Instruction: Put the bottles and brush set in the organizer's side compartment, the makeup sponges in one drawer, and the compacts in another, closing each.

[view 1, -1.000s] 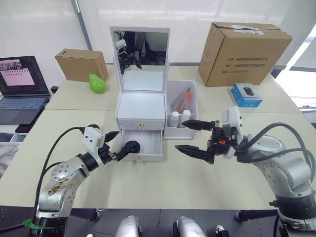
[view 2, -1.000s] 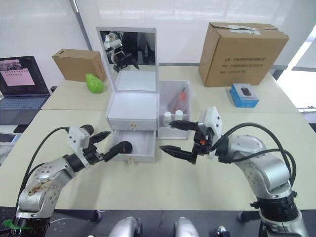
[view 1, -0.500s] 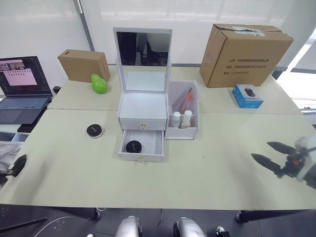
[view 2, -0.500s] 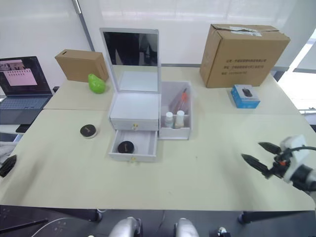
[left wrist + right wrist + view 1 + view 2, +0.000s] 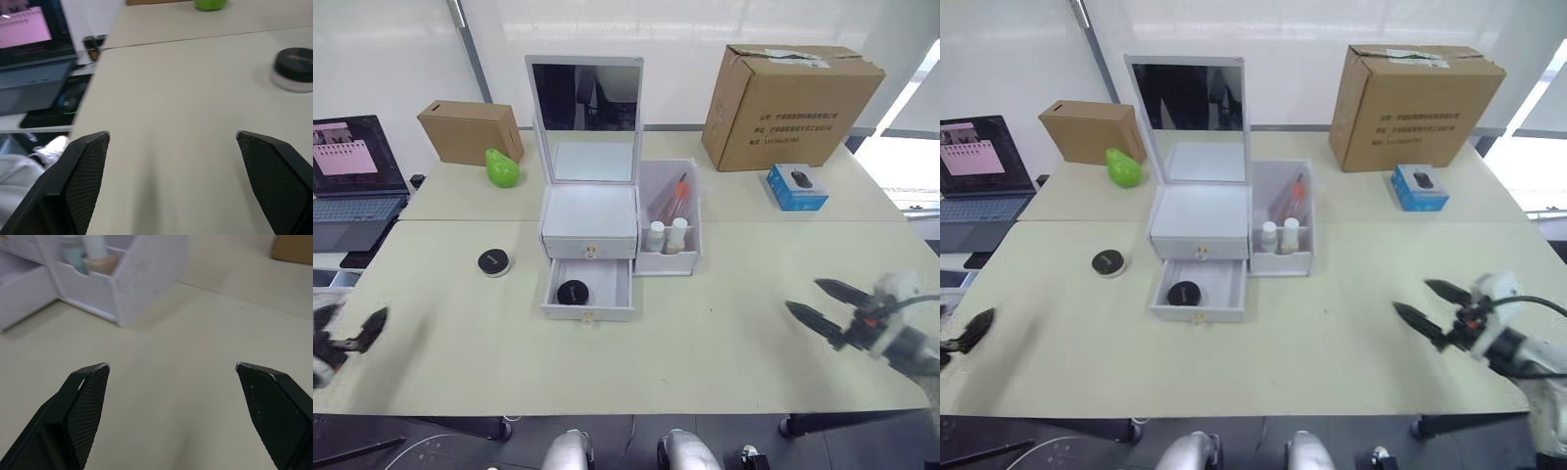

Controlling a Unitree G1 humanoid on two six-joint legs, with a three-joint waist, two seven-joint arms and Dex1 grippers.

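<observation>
Right gripper (image 5: pixel 822 303): fingers spread, empty, near right table edge.
Left gripper (image 5: pixel 173 147): fingers apart, empty, near left.
Compacts: one (image 5: pixel 573 292) in organizer's (image 5: pixel 591 211) open lower drawer; other (image 5: pixel 493 261) left, on table.
Side compartment (image 5: pixel 670 215): bottles, brush set; labels unreadable.

The organizer (image 5: pixel 590 211) stands at the frame's centre with its mirror (image 5: pixel 585 118) upright, its lower drawer (image 5: pixel 590 290) pulled out and holding one compact (image 5: pixel 572 292). The other compact (image 5: pixel 494 261) lies on the table (image 5: pixel 695 333) to its left. Two bottles (image 5: pixel 666 236) and the brush set (image 5: pixel 677 199) stand in the side compartment (image 5: pixel 671 217); the left gripper (image 5: pixel 352 331) at the lower left edge and the right gripper (image 5: pixel 822 307) at lower right both hover with fingers apart.
</observation>
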